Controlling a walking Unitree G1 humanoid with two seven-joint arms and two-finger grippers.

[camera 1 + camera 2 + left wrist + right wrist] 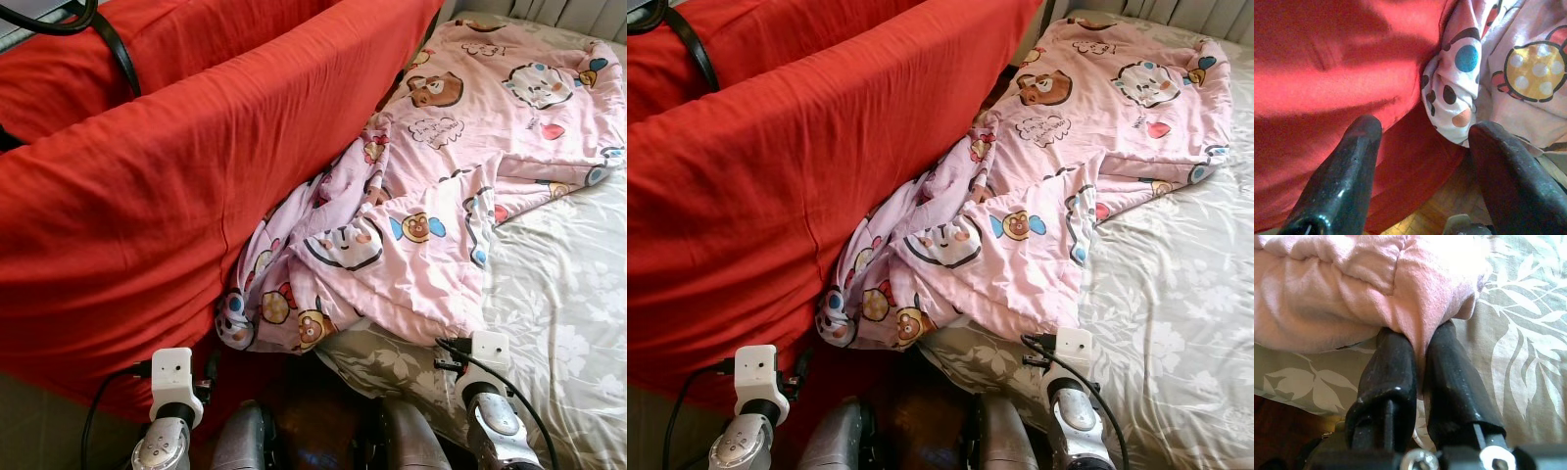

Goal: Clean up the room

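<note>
Down at the near edge of the bed (pixel 578 323), the right gripper (pixel 1422 340) has its two black fingers pressed together on a fold of the pink blanket (pixel 460 166) — the fabric is pinched between them where the blanket's near corner lies on the floral sheet. From there the blanket, printed with cartoon bears and other figures, spreads up the bed's left half toward the far edge, and its bunched lower part spills off the bed's left side, hanging against the red cloth (pixel 167 186) draped beside the bed.

The left gripper (pixel 1422 142) sits low by that hanging bunch — its fingers are spread apart and hold nothing, with the red cloth behind one finger and the blanket's spotted fold just beyond the other. A strip of wooden floor (pixel 1425 220) shows below them.

A black strap (pixel 113 39) loops over the top of the red cloth near its far left corner.
</note>
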